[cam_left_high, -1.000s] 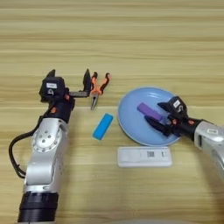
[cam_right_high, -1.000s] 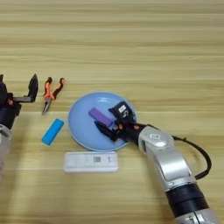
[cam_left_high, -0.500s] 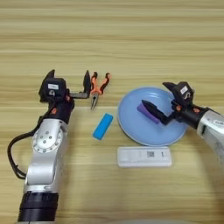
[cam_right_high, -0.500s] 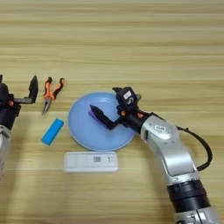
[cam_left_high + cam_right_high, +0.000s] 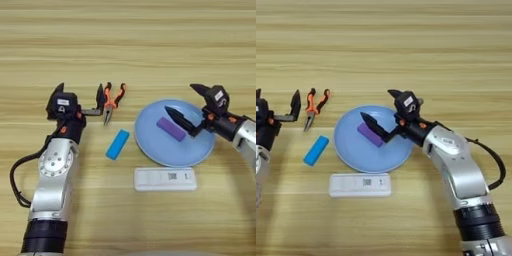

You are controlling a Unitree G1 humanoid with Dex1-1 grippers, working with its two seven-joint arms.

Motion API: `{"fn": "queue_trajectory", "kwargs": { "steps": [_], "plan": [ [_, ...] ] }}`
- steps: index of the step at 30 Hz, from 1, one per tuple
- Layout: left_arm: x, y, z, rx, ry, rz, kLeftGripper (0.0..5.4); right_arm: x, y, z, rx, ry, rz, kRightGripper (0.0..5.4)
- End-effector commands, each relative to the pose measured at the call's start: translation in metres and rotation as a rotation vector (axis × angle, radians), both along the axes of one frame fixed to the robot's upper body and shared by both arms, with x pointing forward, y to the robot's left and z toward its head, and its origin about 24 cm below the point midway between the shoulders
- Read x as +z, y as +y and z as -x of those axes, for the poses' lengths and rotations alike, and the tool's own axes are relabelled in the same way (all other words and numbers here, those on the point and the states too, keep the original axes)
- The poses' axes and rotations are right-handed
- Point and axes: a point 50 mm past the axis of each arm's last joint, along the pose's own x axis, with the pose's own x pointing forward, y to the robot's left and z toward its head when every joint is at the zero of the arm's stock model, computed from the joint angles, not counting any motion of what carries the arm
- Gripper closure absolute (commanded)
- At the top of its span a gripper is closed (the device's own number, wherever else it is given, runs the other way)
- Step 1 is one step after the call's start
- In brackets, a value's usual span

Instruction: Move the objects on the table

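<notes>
The flat purple rectangular bar (image 5: 171, 129) lies inside the round light-blue plate (image 5: 150, 145), toward its upper middle, and nothing grips it. The right gripper (image 5: 384, 113) hangs over the plate with its two black fingers spread wide: the lower finger (image 5: 372, 125) reaches along the bar's upper right side, while the upper one sits above the plate's far rim. Judging from this, the placing of the bar on the plate looks done and the right arm has let go and is lifting away.

The needle-nose pliers with orange-and-black handles (image 5: 112, 101) rest on the light wooden counter (image 5: 128, 45), to the left of the plate and apart from it, nose pointing toward the robot. The left gripper (image 5: 80, 95) is just left of them, fingers wide apart, with one finger (image 5: 100, 98) close beside the pliers' handles but holding nothing.

A small blue rectangular block (image 5: 117, 144) lies between the pliers and the plate, and a white flat rectangular device (image 5: 165, 179) lies below the plate.

The likely next move is for the left gripper to shift slightly rightward so that its fingers straddle the pliers' handles, then lower and close. The right arm should keep lifting clear without nudging the bar.
</notes>
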Motion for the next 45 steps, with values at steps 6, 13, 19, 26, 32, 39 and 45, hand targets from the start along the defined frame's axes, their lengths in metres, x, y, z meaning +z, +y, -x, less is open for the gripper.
{"fn": "queue_trajectory", "kwargs": {
  "steps": [6, 13, 19, 26, 32, 39, 45],
  "plan": [
    [-0.003, -0.005, -0.003, -0.036, 0.012, -0.030, 0.00, 0.010, 0.001, 0.001, -0.019, -0.098, -0.116, 0.02],
    [-0.006, -0.010, -0.009, -0.066, 0.025, -0.038, 0.00, 0.035, -0.006, 0.002, -0.154, -0.342, -0.249, 0.02],
    [-0.005, -0.013, -0.014, -0.078, 0.016, -0.052, 0.00, 0.042, -0.015, 0.000, -0.311, -0.450, -0.283, 0.02],
    [-0.004, -0.018, -0.020, -0.092, 0.007, -0.071, 0.00, 0.038, -0.031, -0.003, -0.516, -0.516, -0.261, 0.02],
    [-0.005, -0.024, -0.026, -0.098, 0.008, -0.073, 0.00, 0.023, -0.049, -0.002, -0.672, -0.516, -0.186, 0.02],
    [-0.009, -0.033, -0.032, -0.107, 0.023, -0.058, 0.00, 0.012, -0.051, 0.004, -0.684, -0.496, -0.155, 0.02],
    [-0.018, -0.042, -0.042, -0.111, 0.087, -0.082, 0.00, 0.008, -0.046, 0.004, -0.680, -0.484, -0.157, 0.02]
  ]
}}
